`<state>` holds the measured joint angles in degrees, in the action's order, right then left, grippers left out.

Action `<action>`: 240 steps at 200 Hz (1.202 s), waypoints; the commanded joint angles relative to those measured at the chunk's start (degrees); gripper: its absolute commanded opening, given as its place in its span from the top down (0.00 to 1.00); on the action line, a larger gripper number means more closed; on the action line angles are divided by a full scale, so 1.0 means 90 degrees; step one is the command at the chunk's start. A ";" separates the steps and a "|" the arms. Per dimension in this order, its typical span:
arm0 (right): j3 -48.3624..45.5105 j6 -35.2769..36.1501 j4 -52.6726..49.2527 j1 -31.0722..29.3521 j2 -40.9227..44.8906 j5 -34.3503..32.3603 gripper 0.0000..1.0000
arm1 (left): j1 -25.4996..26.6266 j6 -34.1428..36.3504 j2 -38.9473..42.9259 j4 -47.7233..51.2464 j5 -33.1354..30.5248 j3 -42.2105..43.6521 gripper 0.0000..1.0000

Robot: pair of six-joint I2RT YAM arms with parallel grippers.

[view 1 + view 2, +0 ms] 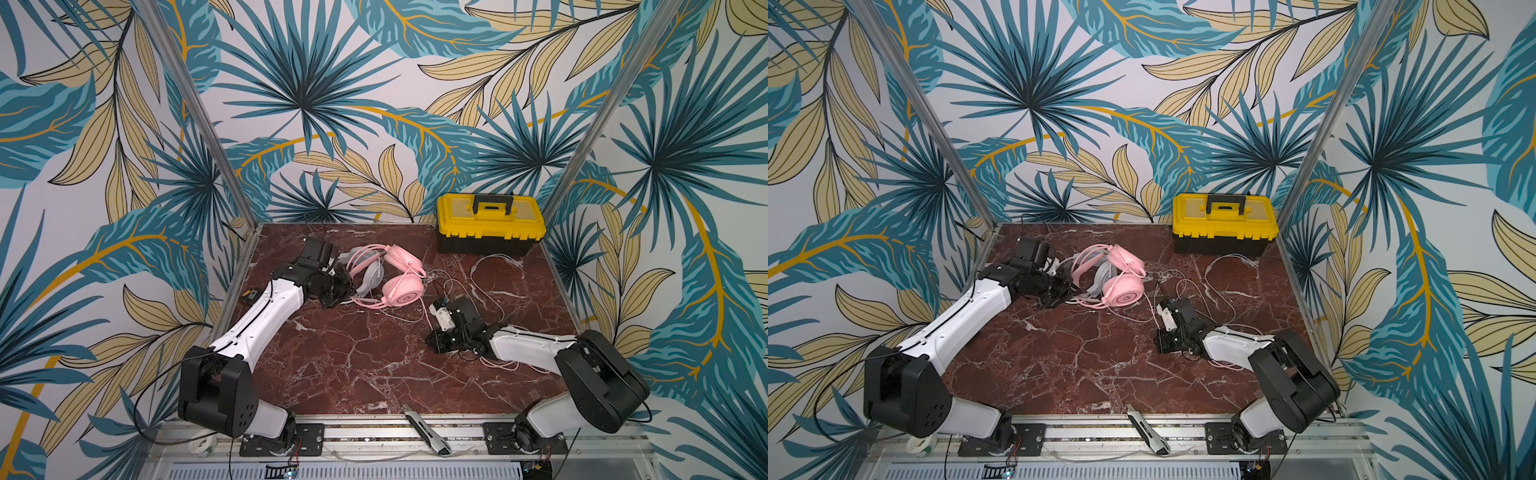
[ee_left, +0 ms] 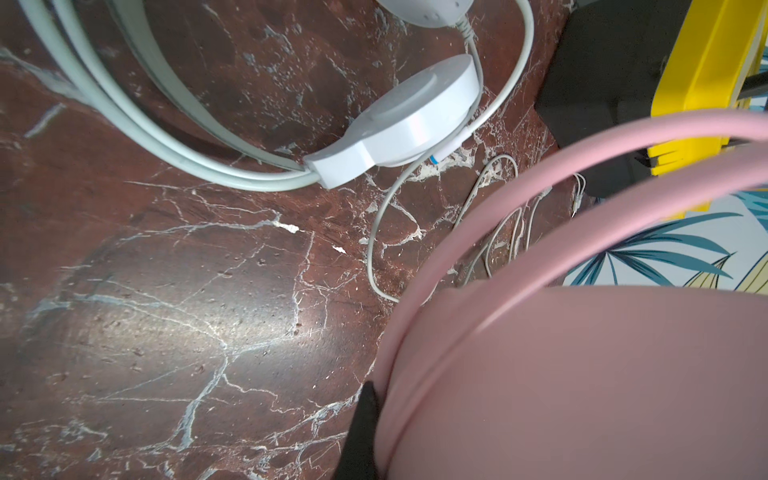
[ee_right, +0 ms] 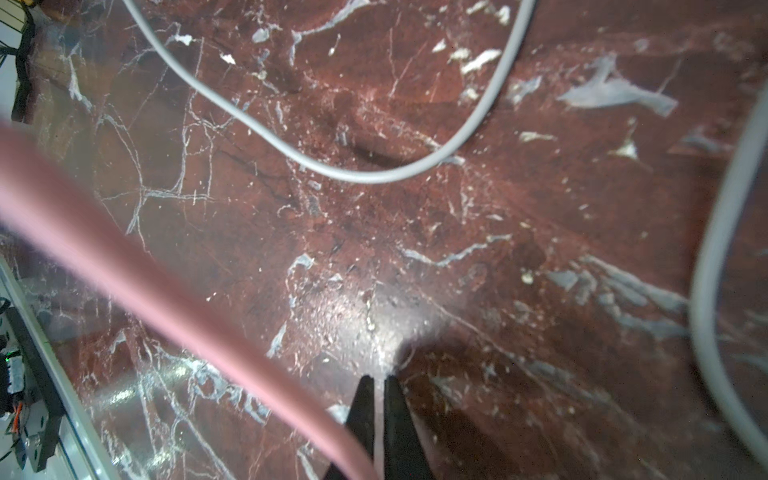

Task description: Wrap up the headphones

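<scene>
pink plastic fills most of the left wrist view: it is the headband of the pink over-ear headset (image 2: 582,374), very close to the lens. 1 black finger (image 2: 365,432) of the left gripper (image 1: 347,287) presses on its rim and the other finger is hidden behind it, so i judge that the closed jaws pinch this headset. it lies at the back left of the red marble table (image 1: 353,365), and it overlaps the white over-ear headset with grey lining (image 1: 372,278).

the right gripper (image 3: 376,415) is low over the table, right of the middle. its jaws are closed and the thin pink cable (image 3: 124,257) runs straight into them, so it seems to be pinched there. the thin white cable (image 3: 353,174) lies in loose loops close by.

for the task, very little looks done: both cables are spread over the table and no turn goes around either headset. all the winding is left, for 2 headsets.

the yellow and black plastic toolbox (image 1: 490,224) stands at the back right with its lid shut, so what is in it cannot be seen. a grey utility knife (image 1: 428,432) lies on the front rail.
</scene>
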<state>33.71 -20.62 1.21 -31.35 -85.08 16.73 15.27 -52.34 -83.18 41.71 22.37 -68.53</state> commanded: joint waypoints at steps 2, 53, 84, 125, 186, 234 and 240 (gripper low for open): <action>-0.0099 -0.0024 -0.0437 -0.0158 0.0307 -0.0088 0.96 | -0.0062 -0.0476 -0.0009 -0.0742 -0.0034 0.0042 1.00; -0.0077 -0.0074 -0.1010 -0.0666 0.0874 -0.0368 0.96 | -0.0058 -0.0948 -0.0195 -0.1198 -0.0429 0.0166 1.00; -0.0103 -0.0111 -0.1138 -0.0950 0.0973 -0.0403 0.96 | -0.0056 -0.1023 -0.0277 -0.1225 -0.0670 0.0015 1.00; -0.0060 -0.0033 -0.1144 -0.1120 0.0452 -0.0376 0.95 | -0.0064 -0.1068 -0.0333 -0.1222 -0.0757 -0.0254 1.00; 0.0250 0.0226 -0.1236 -0.1262 -0.0226 -0.0446 0.92 | -0.0058 -0.1128 -0.0339 -0.1218 -0.0856 -0.0429 1.00; 0.0249 0.0347 -0.1161 -0.1272 -0.0429 -0.0394 0.84 | -0.0069 -0.1021 -0.0231 -0.0992 -0.1094 -0.0579 1.00; 0.0248 0.0334 -0.1159 -0.1272 -0.0439 -0.0385 0.81 | -0.0071 -0.1027 -0.0223 -0.0992 -0.1090 -0.0577 1.00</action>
<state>36.67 -18.70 -6.13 -42.48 -86.85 14.26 15.00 -61.30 -86.76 35.40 12.67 -70.94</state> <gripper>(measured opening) 0.147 0.078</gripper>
